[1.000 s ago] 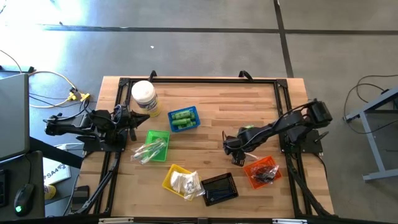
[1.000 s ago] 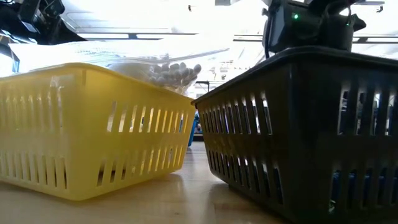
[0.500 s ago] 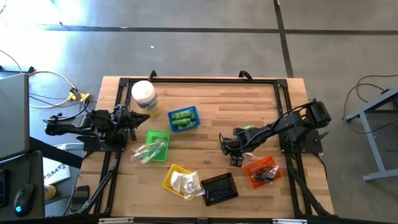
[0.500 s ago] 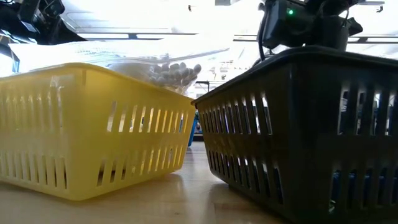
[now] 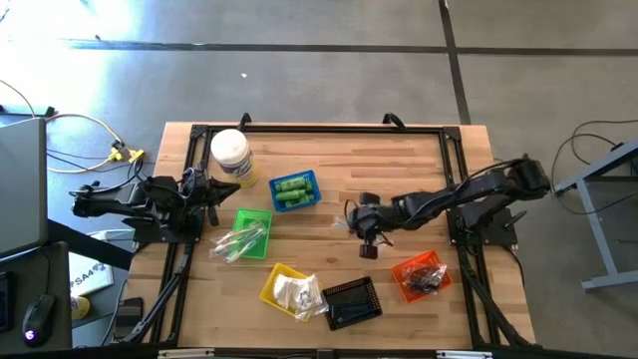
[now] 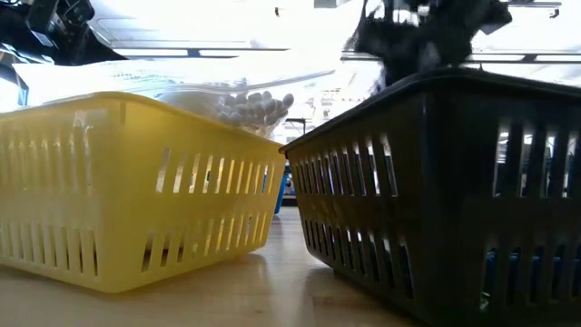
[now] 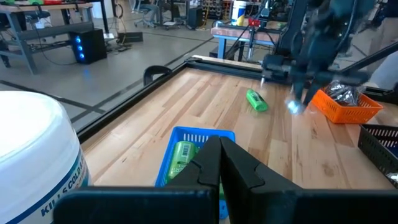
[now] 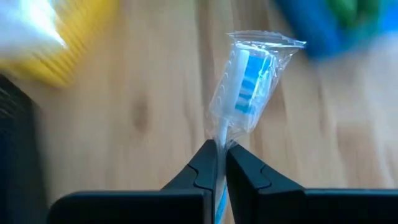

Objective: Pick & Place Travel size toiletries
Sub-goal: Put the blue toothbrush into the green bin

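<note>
Right gripper, frame centre in the high view, pinches a clear plastic sachet with blue-white stick. Left gripper, left edge, fingers closed, empty.

Overhead on whole table; low level behind baskets; two wrist close-ups.

You are looking level across the wooden table top. A yellow slotted basket fills the near left. A black slotted basket fills the near right; the two stand just beside each other, with a narrow gap between them. A clear bag of small white pieces shows above the yellow basket's rim. A dark, blurred part of an arm shows above the black basket. The room behind is bright and washed out.
</note>
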`<state>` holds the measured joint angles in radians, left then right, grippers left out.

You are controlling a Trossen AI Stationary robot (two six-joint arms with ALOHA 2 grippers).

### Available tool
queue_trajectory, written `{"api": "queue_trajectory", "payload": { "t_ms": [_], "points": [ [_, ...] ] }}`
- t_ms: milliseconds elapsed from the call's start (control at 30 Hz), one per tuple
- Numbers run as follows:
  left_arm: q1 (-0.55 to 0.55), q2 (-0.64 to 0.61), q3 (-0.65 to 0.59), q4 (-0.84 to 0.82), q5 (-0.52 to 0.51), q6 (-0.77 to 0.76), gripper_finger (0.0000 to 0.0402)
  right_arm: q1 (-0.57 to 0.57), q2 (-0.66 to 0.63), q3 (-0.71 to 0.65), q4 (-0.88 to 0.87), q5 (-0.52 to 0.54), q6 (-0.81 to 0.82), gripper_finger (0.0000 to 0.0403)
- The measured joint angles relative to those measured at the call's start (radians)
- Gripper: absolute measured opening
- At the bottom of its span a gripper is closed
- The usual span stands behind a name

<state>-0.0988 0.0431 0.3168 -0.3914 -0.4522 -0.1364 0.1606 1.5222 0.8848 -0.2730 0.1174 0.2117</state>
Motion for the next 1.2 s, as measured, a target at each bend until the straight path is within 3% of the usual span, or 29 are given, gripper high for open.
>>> {"api": "queue_trajectory", "payload": {
  "t_ms": [167, 267, 333, 433, 767, 1200],
  "points": [
    [0.000, 0.000, 0.000, 0.000, 0.000, 0.000, 0.0000, -0.035, -0.058, 0.000, 0.339, -0.116, -0.125, 0.0015],
    [0.000, 0.000, 0.000, 0.002, 0.000, 0.000, 0.0000, -0.077, -0.057, 0.002, 0.579, -0.234, -0.216, 0.0012],
    [0.000, 0.000, 0.000, 0.009, 0.000, 0.000, 0.0000, -0.104, -0.027, 0.012, 0.676, -0.257, -0.297, 0.0009],
    [0.000, 0.000, 0.000, 0.018, -0.003, 0.000, 0.0000, -0.149, 0.028, 0.067, 0.667, -0.269, -0.377, 0.0009],
    [0.000, 0.000, 0.045, 0.056, -0.018, 0.042, 0.0000, -0.173, 0.379, 0.490, 0.704, -0.507, -0.427, 0.0010],
    [0.000, -0.004, 0.085, 0.051, -0.017, 0.061, 0.0000, -0.161, 0.783, 0.955, 0.732, -0.518, -0.517, 0.0011]
  ]
}}
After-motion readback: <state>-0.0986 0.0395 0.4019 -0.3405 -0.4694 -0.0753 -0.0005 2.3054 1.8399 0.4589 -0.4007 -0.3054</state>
